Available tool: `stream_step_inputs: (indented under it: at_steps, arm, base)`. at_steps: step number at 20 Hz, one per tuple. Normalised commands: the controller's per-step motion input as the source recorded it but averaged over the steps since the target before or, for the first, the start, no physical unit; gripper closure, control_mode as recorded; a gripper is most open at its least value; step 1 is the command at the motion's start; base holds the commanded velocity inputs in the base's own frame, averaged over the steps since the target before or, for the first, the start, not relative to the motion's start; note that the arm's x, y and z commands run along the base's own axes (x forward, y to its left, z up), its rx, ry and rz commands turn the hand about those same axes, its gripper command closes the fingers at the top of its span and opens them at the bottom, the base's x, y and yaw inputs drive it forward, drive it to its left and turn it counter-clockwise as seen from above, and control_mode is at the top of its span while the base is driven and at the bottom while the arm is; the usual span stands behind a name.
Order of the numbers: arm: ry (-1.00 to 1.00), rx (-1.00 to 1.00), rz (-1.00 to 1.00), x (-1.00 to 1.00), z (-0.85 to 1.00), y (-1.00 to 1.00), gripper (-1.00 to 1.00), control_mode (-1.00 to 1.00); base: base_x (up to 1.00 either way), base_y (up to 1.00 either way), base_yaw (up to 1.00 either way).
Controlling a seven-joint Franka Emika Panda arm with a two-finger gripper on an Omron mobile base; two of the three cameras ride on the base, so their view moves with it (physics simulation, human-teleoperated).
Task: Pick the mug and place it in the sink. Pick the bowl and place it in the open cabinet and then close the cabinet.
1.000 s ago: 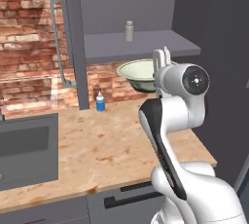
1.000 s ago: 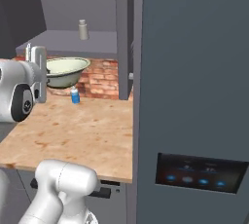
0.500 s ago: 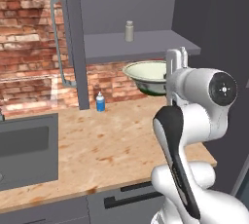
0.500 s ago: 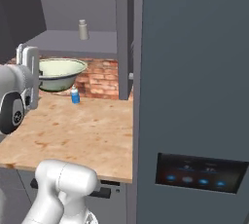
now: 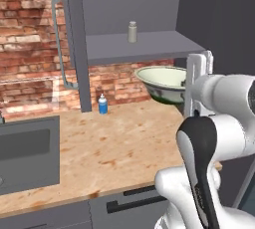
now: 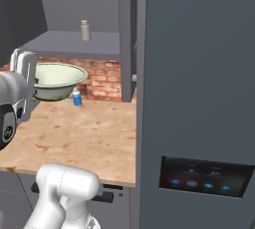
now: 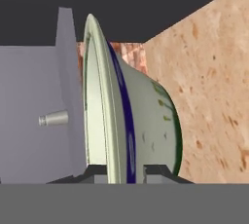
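since a second ago the arm has swung rightward and the bowl [image 5: 163, 81] it carries has shifted along with it.

left base view: the bowl hangs in the air above the counter [image 5: 114, 148], just under the shelf's front edge, its far rim hidden behind the white hand [image 5: 195, 84]. a small grey bottle [image 5: 132, 31] stands on the shelf and a blue bottle [image 5: 102, 104] stands on the counter by the brick wall. the sink [image 5: 27, 151] sits at the left; whether the mug lies in it cannot be told from here.

right base view: the bowl [image 6: 54, 80] floats beside the hand [image 6: 22, 81], clear of the counter, below and in front of the shelf [image 6: 74, 44]. a large grey panel with a small lit display stands to the right.

hand view: the fingertips [image 7: 156, 171] are nearly closed, pinching the bowl's rim [image 7: 116, 121] between them. the shelf [image 7: 36, 116] with the grey bottle lies just past the bowl.

judgement: the bowl is picked and on its way to the cabinet. left are setting it on the shelf, letting go, and shutting the cabinet.
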Motion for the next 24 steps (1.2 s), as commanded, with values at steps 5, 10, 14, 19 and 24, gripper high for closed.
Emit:
stream_step_inputs:
  at_steps: [5, 10, 14, 19, 24]
  arm:
    - [-0.04, 0.00, 0.00, 0.00, 0.38, -0.01, 1.00, -1.00]
    - [-0.05, 0.00, 0.00, 0.00, 0.31, 0.00, 1.00, -1.00]
    - [-0.18, 0.00, 0.00, 0.00, 0.27, 0.00, 1.00, -1.00]
    - [-0.15, 0.00, 0.06, 0.05, 0.14, 0.00, 1.00, -1.00]
    - [-0.07, 0.00, 0.11, 0.20, 0.03, 0.00, 1.00, -1.00]
  base:
    - [0.00, 0.00, 0.00]
    - [0.00, 0.00, 0.00]
    - [0.00, 0.00, 0.00]
    - [0.00, 0.00, 0.00]
    - [0.00, 0.00, 0.00]
